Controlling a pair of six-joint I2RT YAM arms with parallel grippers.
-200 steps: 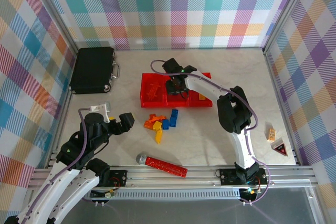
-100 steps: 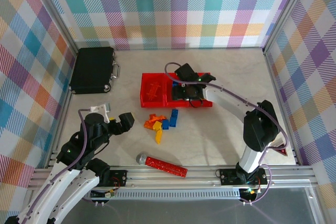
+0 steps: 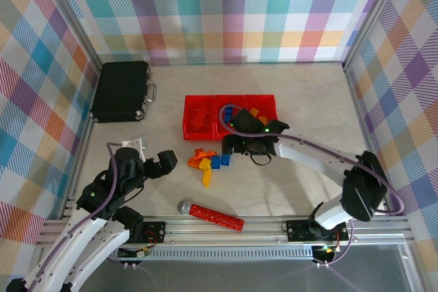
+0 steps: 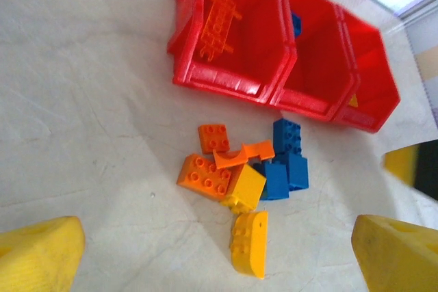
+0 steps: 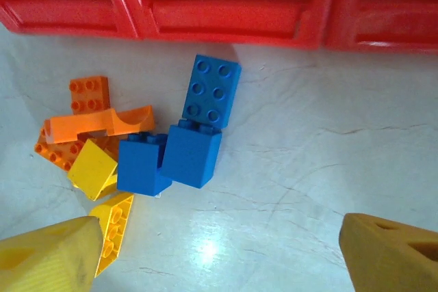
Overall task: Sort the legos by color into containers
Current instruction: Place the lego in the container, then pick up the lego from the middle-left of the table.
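My right gripper (image 5: 219, 258) hangs over the brick pile, jaws wide apart with nothing between them. The left gripper (image 3: 159, 161) sits well to the left, equally spread. The loose legos (image 3: 209, 162) lie just on the near side of the red bins (image 5: 226, 18).

I judge an orange or yellow pick comes next. The small orange brick at the pile's far left edge looks cleanest, with bare table (image 5: 308, 169) to its left. It may be clipped to the orange piece beside it; I cannot tell.

I'd bring the left gripper over, pinch its sides and lift slowly. Then I'd release it over the left bin, where an orange piece lies.
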